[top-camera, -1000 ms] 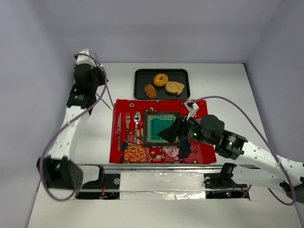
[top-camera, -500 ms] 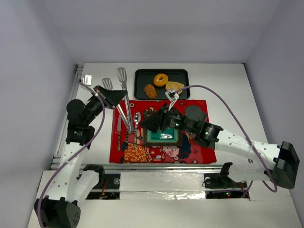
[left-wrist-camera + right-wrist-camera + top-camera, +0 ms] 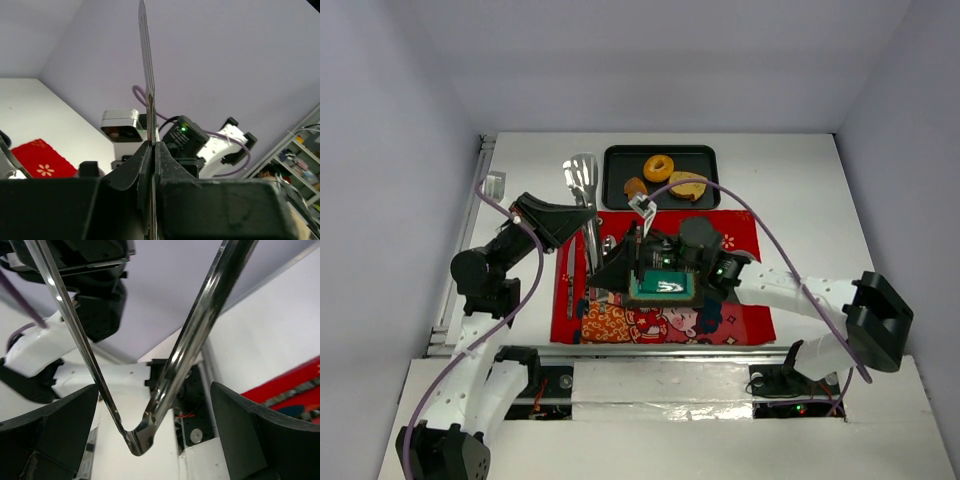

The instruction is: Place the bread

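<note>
Tongs (image 3: 583, 178) now open, bread (image 3: 658, 166) on tray (image 3: 619, 163), white tbl (image 3: 790, 180)

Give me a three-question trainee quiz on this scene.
1. True or false: the doughnut, roll and toast all lie on the black tray.
2. Which gripper is shut on the tongs? A) left gripper B) right gripper C) neither
3. Fill in: the green plate rests on a red ____.
Key: 1 true; 2 A; 3 placemat.
</note>
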`<state>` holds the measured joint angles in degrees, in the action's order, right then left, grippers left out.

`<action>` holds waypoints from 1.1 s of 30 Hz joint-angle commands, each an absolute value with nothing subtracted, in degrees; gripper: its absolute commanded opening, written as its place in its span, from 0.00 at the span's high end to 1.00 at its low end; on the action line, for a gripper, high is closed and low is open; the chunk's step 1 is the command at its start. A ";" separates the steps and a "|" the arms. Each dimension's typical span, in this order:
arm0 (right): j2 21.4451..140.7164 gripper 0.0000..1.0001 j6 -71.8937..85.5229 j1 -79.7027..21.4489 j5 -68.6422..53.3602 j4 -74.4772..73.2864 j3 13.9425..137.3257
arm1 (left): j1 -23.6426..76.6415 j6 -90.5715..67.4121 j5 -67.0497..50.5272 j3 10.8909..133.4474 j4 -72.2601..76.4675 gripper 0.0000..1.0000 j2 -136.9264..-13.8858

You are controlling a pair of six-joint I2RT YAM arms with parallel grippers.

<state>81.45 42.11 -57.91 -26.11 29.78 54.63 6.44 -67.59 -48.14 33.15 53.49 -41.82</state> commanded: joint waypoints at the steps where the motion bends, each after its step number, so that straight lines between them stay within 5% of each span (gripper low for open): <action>1: 83.92 0.00 45.51 -57.83 -37.08 41.46 57.74 | 6.59 -73.30 -51.15 32.26 64.68 1.00 -41.05; 10: 90.08 0.11 55.09 -57.83 -39.90 53.76 59.33 | 7.65 -77.70 -51.77 28.13 71.89 1.00 -39.29; 24: 90.44 0.48 60.29 -57.83 -38.50 61.52 55.11 | 8.17 -77.26 -52.47 25.14 74.62 1.00 -39.81; 28: 88.51 0.52 57.15 -57.83 -35.69 56.10 54.32 | 8.17 -74.89 -53.35 26.19 70.85 0.68 -39.90; 29: 87.37 0.53 56.08 -57.83 -33.94 54.25 54.23 | 8.17 -73.84 -53.61 26.45 69.36 0.54 -39.55; 33: 84.04 0.54 50.46 -57.83 -27.96 43.18 54.84 | 8.17 -66.90 -54.75 29.00 57.00 0.32 -38.06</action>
<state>88.42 55.75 -57.82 -33.65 48.90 54.30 7.90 -72.58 -52.86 25.50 63.05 -39.70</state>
